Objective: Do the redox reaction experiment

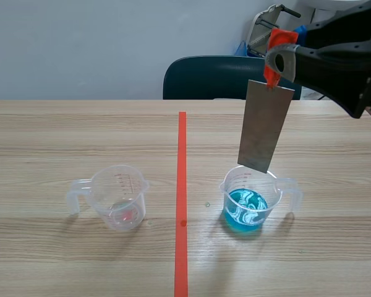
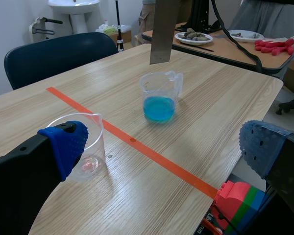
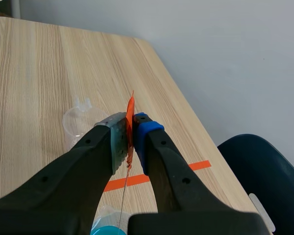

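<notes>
scene: front-centre, facing across table [image 1: 80, 136] | left wrist: low, forward | right wrist: high, downward | shared: blue-liquid cup [image 1: 247, 207]

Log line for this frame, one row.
right gripper: shut on metal plate, above blue-liquid measuring cup, not dipped | left gripper: open, near clear measuring cup

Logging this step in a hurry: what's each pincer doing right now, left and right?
Left pincer: open, holding nothing.
Right pincer: shut on the metal plate, which hangs above the beaker of blue liquid.
</notes>
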